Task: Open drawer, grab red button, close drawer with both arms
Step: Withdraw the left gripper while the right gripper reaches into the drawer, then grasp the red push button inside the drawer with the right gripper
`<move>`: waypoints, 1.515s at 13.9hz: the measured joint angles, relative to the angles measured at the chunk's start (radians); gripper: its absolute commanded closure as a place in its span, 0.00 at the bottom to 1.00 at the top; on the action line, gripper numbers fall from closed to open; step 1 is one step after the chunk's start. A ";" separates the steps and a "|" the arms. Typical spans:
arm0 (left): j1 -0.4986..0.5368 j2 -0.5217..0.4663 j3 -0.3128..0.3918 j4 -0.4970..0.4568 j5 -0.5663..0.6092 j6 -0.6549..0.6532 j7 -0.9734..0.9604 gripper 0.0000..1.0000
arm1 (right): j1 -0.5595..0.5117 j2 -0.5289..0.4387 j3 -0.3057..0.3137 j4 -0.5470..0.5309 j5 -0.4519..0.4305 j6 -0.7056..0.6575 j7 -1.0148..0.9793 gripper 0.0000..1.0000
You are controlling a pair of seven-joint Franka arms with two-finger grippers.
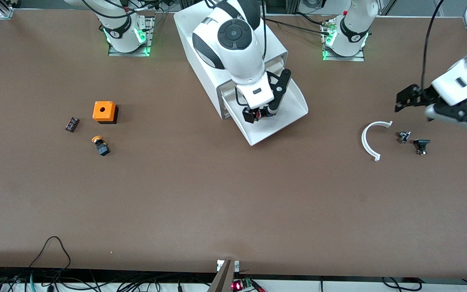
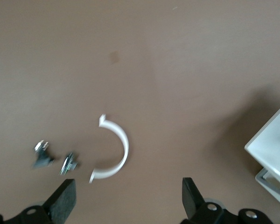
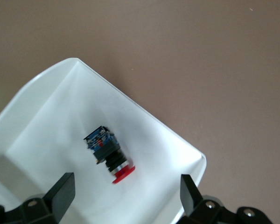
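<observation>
The drawer (image 1: 294, 103) stands pulled out of the white cabinet (image 1: 201, 48), toward the front camera. My right gripper (image 1: 260, 113) hangs open just over the drawer's inside. In the right wrist view the button (image 3: 107, 156) lies on its side on the drawer floor (image 3: 46, 112), its red cap (image 3: 123, 175) between and just ahead of my open right gripper (image 3: 126, 196). In the front view the gripper hides most of the button. My left gripper (image 1: 405, 98) is open and empty in the air near the left arm's end of the table.
A white curved strip (image 1: 369, 140), a small metal part (image 1: 403, 136) and a black part (image 1: 421, 145) lie under the left gripper (image 2: 128, 198). Toward the right arm's end lie an orange box with a hole (image 1: 104, 111), an orange-capped button (image 1: 100, 145) and a small dark block (image 1: 71, 124).
</observation>
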 measured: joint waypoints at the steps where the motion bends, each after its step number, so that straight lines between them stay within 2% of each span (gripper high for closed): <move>1: -0.001 -0.009 0.006 0.034 0.027 -0.051 -0.034 0.00 | 0.000 0.021 0.000 0.001 0.000 0.022 -0.061 0.00; 3: -0.009 -0.012 0.009 0.082 0.051 -0.105 -0.089 0.00 | 0.000 0.050 0.000 0.008 0.000 0.038 -0.161 0.00; 9: -0.014 0.003 0.011 0.087 0.054 -0.111 -0.133 0.00 | 0.033 0.061 0.000 0.013 -0.002 -0.004 -0.318 0.00; 21: -0.015 0.015 0.020 0.088 0.054 -0.111 -0.134 0.00 | 0.053 0.132 -0.001 0.014 -0.005 0.014 -0.378 0.00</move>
